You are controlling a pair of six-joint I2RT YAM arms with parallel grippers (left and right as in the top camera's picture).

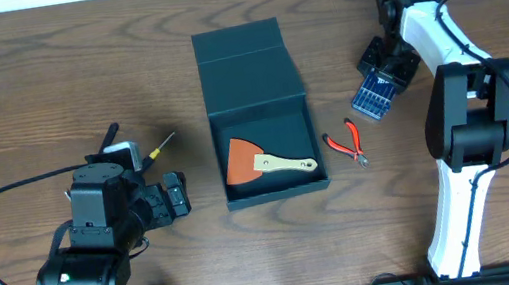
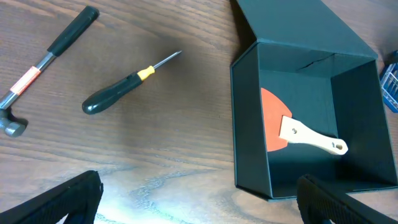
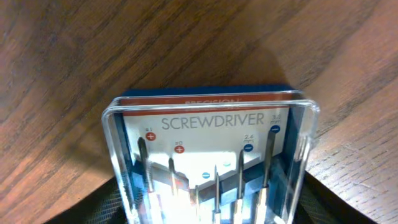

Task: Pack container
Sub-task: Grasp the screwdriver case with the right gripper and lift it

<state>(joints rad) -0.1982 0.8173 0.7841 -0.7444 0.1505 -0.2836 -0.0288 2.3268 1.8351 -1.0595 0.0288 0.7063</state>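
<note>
**Overhead, left-wrist and right-wrist views of a 2-arm packing bench.**

The container (image 1: 262, 126), a dark teal-green square box, stands open near the middle of the wooden table (image 1: 22, 76). Its hinged flap lid is folded back toward the far edge. Inside lies 1 scraper (image 1: 258, 162) with an orange blade and a pale wooden handle. It rests flat on the box floor with the handle pointing toward the right wall.

The left gripper (image 1: 174, 195) sits just left of the container, apart from it. In the left-wrist view its 2 dark fingers (image 2: 68, 199) are spread wide at the lower corners with nothing between them. The container's near wall (image 2: 249, 124) and the scraper (image 2: 292, 127) are visible beyond. A black-handled screwdriver (image 2: 118, 92) with a yellow collar lies on the table to the left of the box. A hammer (image 2: 43, 65) with a black grip lies farther left still.

The right gripper (image 1: 381, 78) is at the table's far right, well apart from the container. It pinches a clear-lidded blue precision screwdriver set (image 1: 373, 96). In the right-wrist view the case (image 3: 211, 143), printed "SCREWDRIVER", fills the frame between the fingers (image 3: 323, 202). Whether the case touches the table cannot be told.

Red-handled pliers (image 1: 344, 143) lie on the table just right of the container.
</note>
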